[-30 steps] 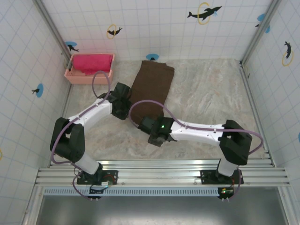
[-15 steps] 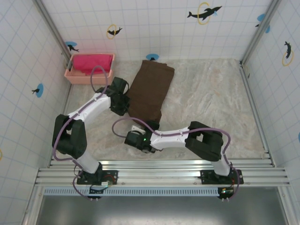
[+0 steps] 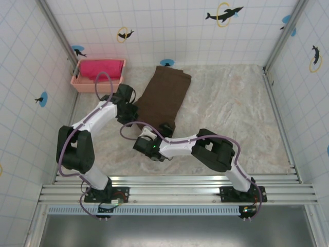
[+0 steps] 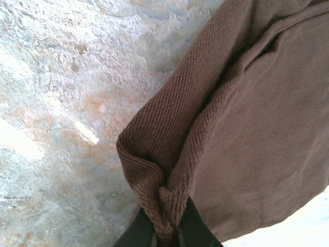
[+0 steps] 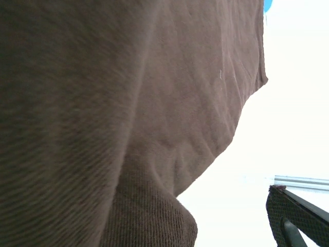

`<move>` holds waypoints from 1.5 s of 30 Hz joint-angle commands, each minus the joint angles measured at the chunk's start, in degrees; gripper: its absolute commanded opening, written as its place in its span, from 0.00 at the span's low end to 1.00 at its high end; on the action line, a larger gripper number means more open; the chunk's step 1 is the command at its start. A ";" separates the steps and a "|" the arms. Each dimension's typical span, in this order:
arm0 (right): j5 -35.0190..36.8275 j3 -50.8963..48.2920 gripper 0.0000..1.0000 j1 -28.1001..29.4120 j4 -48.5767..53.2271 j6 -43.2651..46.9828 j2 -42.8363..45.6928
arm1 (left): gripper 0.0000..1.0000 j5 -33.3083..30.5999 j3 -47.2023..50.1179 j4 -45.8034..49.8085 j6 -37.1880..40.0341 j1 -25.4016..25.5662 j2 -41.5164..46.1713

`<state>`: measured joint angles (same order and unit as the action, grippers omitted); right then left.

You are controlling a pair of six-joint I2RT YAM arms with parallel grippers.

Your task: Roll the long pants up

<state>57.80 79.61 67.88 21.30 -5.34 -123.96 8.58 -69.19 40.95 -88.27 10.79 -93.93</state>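
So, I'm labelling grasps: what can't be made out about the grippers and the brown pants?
Top external: the near end of the long pants is hidden under the left gripper and right gripper.
Left wrist: its fingers, pinching cloth, are cut off by the bottom edge.
Right wrist: blurred cloth against the lens; right gripper's closure unreadable.

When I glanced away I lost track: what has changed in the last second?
The right claw moved forward and down to the near end of the long pants, its arm folding at the elbow. The left claw, shut on the pants' left edge, slid farther from the bases. The pants and the pink cloth lie much as before.
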 commanded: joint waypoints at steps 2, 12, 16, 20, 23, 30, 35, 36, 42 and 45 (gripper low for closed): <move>-7.58 -0.79 0.86 -1.33 4.53 1.78 -5.79 | 0.00 0.65 -0.55 2.25 1.76 -1.71 2.03; -20.58 2.87 0.00 -2.53 9.56 3.15 -4.73 | 0.55 0.93 -1.43 -2.88 10.58 -4.95 1.82; -34.92 7.36 0.00 -4.54 17.20 5.97 -2.97 | 0.97 -1.15 -2.83 -1.19 20.20 -7.16 2.47; -46.52 11.35 0.00 -7.96 23.10 7.78 -1.44 | 0.97 -1.99 4.41 -6.99 21.78 -7.67 9.27; -55.13 14.75 0.00 -11.29 26.75 8.54 -2.08 | 0.97 -1.64 10.95 -12.34 19.87 -7.68 14.23; -66.73 21.33 0.00 -16.83 32.00 8.84 -6.91 | 0.97 -0.31 22.74 -23.59 15.97 -7.52 22.55; -68.82 23.39 0.00 -18.51 32.97 8.03 -9.35 | 0.97 3.08 35.39 -45.82 8.22 -7.57 24.86; -69.11 23.65 0.00 -18.75 33.09 7.82 -9.71 | 0.97 3.54 38.30 -51.70 6.07 -7.47 24.56; -70.15 25.27 0.00 -19.84 33.85 7.54 -11.07 | 0.97 2.30 45.78 -68.23 1.70 -6.06 25.14; -70.47 25.90 0.00 -20.23 34.18 7.46 -11.64 | 0.97 2.06 46.20 -69.98 2.05 -5.38 25.45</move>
<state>-9.96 105.62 47.62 52.58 2.72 -131.00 11.11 -23.27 -19.29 -84.53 4.86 -69.76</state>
